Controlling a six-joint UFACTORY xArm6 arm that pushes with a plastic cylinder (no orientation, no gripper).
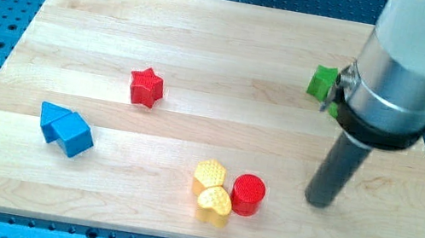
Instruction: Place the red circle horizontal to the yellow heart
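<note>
The red circle (248,194) sits near the view's bottom, right of centre. It touches the yellow heart (214,205), which lies just to its lower left. A yellow hexagon (209,175) sits directly above the heart and left of the circle. My tip (319,200) rests on the board to the right of the red circle, with a clear gap between them. The rod rises from there up toward the view's top right.
A red star (146,87) lies left of centre. Two blue blocks (65,129) sit together at the left. A green block (321,83) at the upper right is partly hidden behind the arm. The wooden board (208,40) ends just below the heart.
</note>
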